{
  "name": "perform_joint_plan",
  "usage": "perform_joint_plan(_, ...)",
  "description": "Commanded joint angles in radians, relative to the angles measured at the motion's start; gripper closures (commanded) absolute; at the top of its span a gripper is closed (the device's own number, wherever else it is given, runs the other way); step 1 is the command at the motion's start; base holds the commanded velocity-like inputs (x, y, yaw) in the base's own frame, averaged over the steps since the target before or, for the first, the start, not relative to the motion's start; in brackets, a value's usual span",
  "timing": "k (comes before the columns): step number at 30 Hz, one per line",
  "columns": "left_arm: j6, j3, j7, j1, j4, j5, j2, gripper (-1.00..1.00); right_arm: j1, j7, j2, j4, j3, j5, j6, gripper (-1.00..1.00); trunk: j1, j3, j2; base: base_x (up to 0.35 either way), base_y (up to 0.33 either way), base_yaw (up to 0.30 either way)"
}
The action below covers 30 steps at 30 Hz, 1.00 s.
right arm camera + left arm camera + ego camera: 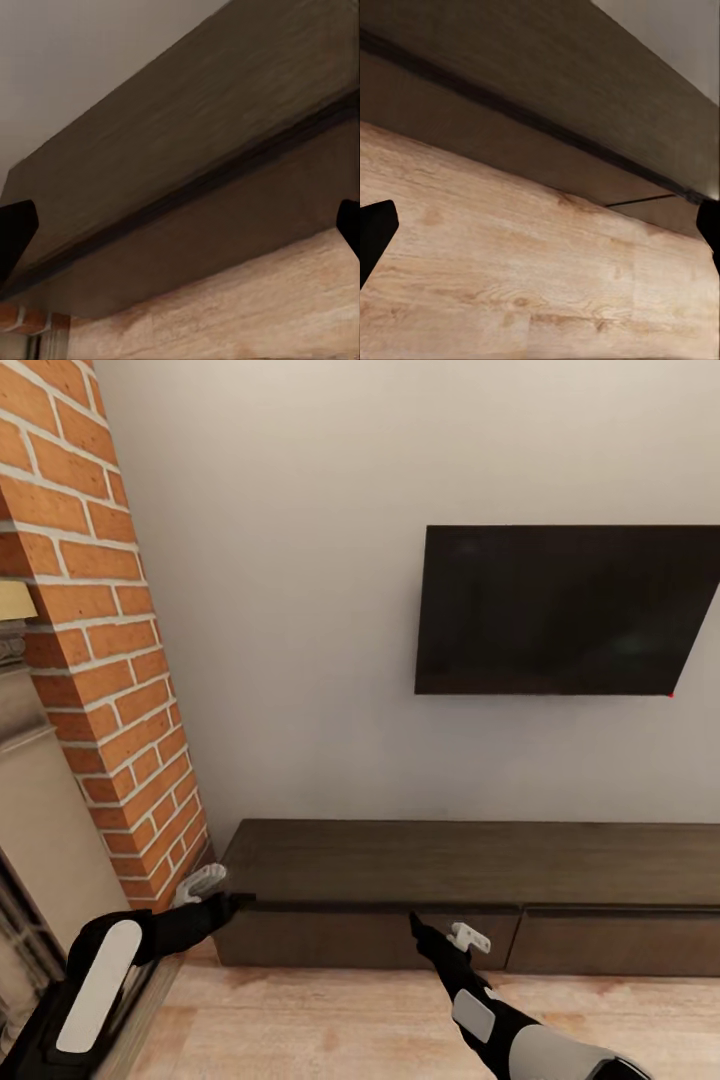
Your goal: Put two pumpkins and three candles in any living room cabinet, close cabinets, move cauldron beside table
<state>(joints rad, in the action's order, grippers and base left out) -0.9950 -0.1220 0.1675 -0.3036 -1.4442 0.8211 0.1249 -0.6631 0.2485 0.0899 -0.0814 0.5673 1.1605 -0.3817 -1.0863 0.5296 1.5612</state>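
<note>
- Cabinet (470, 860): long, low, dark-brown unit against the far wall, under a wall-mounted television (565, 610). Flat top bare; the drawer fronts that show sit flush, with a seam between two of them toward the right. All read as closed.
- Left claw (225, 902): held at the cabinet's near left corner, close beside the brick column (105, 660). In the left wrist view its two dark tips sit at opposite edges of the picture, so it stands wide, holding nothing.
- Right claw (418, 925): in front of the drawer face near the middle of the cabinet, low over the wooden floor (320, 1020). The right wrist view likewise puts its tips far apart: wide, empty.
- Pumpkins, candles, cauldron, bench: not seen from here, so their places cannot be told.
- Step in hand, as a judgement: approach to the cabinet, probably to open a drawer before anything is stowed.
- Next move calls for: a claw brought to the top edge or lip of a drawer front, narrowed on it, then a straight pull toward the robot. No handle shows, so purchase on the dark groove under the top may be slight.
</note>
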Motion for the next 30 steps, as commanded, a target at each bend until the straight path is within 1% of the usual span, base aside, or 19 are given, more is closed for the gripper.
perform_joint_plan(1,-0.004,0.000,0.009,-0.002,-0.001,0.038,0.012,-1.00,-0.001,0.008,0.001,0.004,0.006,0.024,-0.003,-1.00,-0.004,0.004,0.008,0.000,0.000,0.000)
perform_joint_plan(2,-0.004,0.001,0.009,-0.003,-0.002,0.089,0.036,-1.00,-0.001,0.011,0.001,0.007,0.005,0.044,-0.004,-1.00,-0.008,0.007,0.015,0.000,0.000,0.000)
perform_joint_plan(4,-0.005,0.003,0.009,-0.004,-0.001,0.197,0.079,-1.00,-0.001,0.029,0.001,0.011,0.005,0.066,-0.004,-1.00,-0.015,0.014,0.029,0.000,0.000,0.000)
perform_joint_plan(6,-0.005,0.004,0.009,-0.004,0.003,0.305,0.110,-1.00,0.002,0.070,0.000,0.013,0.004,0.075,-0.003,-1.00,-0.023,0.020,0.043,0.000,0.000,0.000)
perform_joint_plan(7,-0.005,0.005,0.009,-0.004,0.004,0.351,0.126,-1.00,0.003,0.099,0.000,0.013,0.001,0.081,-0.002,-1.00,-0.027,0.023,0.050,0.000,0.000,0.000)
perform_joint_plan(8,-0.005,0.006,0.009,-0.004,0.005,0.370,0.134,-1.00,0.004,0.116,0.000,0.014,-0.001,0.086,-0.002,-1.00,-0.031,0.026,0.057,0.000,0.000,0.000)
perform_joint_plan(9,-0.005,0.007,0.010,-0.004,0.008,0.401,0.150,-1.00,0.007,0.153,-0.001,0.014,-0.008,0.101,0.000,-1.00,-0.035,0.029,0.064,0.000,0.000,0.000)
perform_joint_plan(10,-0.005,0.007,0.009,-0.004,0.013,0.422,0.163,-1.00,0.010,0.193,-0.001,0.014,-0.013,0.124,0.003,-1.00,-0.038,0.032,0.071,0.000,0.000,0.000)
perform_joint_plan(11,-0.005,0.008,0.009,-0.003,0.016,0.430,0.168,-1.00,0.011,0.213,-0.001,0.014,-0.015,0.138,0.005,-1.00,-0.042,0.036,0.078,0.000,0.000,0.000)
perform_joint_plan(13,-0.005,0.008,0.007,-0.003,0.026,0.448,0.180,-1.00,0.015,0.279,-0.001,0.014,-0.019,0.195,0.011,-1.00,-0.050,0.042,0.092,0.000,0.000,0.000)
perform_joint_plan(14,-0.005,0.009,0.003,-0.003,0.031,0.453,0.183,-1.00,0.016,0.299,-0.001,0.014,-0.019,0.215,0.012,-1.00,-0.054,0.045,0.099,0.000,0.000,0.000)
perform_joint_plan(16,-0.005,0.010,0.000,-0.003,0.036,0.457,0.182,-1.00,0.017,0.313,0.002,0.014,-0.018,0.229,0.011,-1.00,-0.061,0.051,0.113,0.000,0.000,0.000)
perform_joint_plan(18,-0.004,0.018,-0.002,-0.003,0.040,0.460,0.181,-1.00,0.017,0.311,0.007,0.014,-0.016,0.239,0.005,-1.00,-0.069,0.058,0.127,0.000,0.000,0.000)
perform_joint_plan(21,-0.004,0.030,-0.003,-0.003,0.041,0.464,0.183,-1.00,0.017,0.279,0.009,0.014,-0.017,0.245,0.003,-1.00,-0.081,0.067,0.148,0.000,0.000,0.000)
perform_joint_plan(23,-0.004,0.035,-0.003,-0.003,0.042,0.477,0.184,-1.00,0.017,0.258,0.006,0.013,-0.021,0.253,0.006,-1.00,-0.088,0.073,0.162,0.000,0.000,0.000)
perform_joint_plan(26,-0.004,0.039,-0.003,-0.003,0.042,0.496,0.185,-1.00,0.017,0.253,0.001,0.014,-0.027,0.266,0.017,-1.00,-0.100,0.083,0.183,0.000,0.000,0.000)
perform_joint_plan(28,-0.004,0.039,-0.003,-0.003,0.042,0.501,0.185,-1.00,0.018,0.268,-0.004,0.014,-0.043,0.295,0.031,-1.00,-0.107,0.089,0.197,0.000,0.000,0.000)
perform_joint_plan(29,-0.004,0.040,-0.003,-0.003,0.042,0.502,0.185,-1.00,0.020,0.297,-0.015,0.014,-0.055,0.326,0.051,-1.00,-0.111,0.092,0.204,0.000,0.000,0.000)
perform_joint_plan(30,-0.004,0.040,-0.003,-0.003,0.042,0.504,0.185,-1.00,0.025,0.348,-0.032,0.016,-0.066,0.362,0.083,-1.00,-0.115,0.095,0.211,0.000,0.000,0.000)
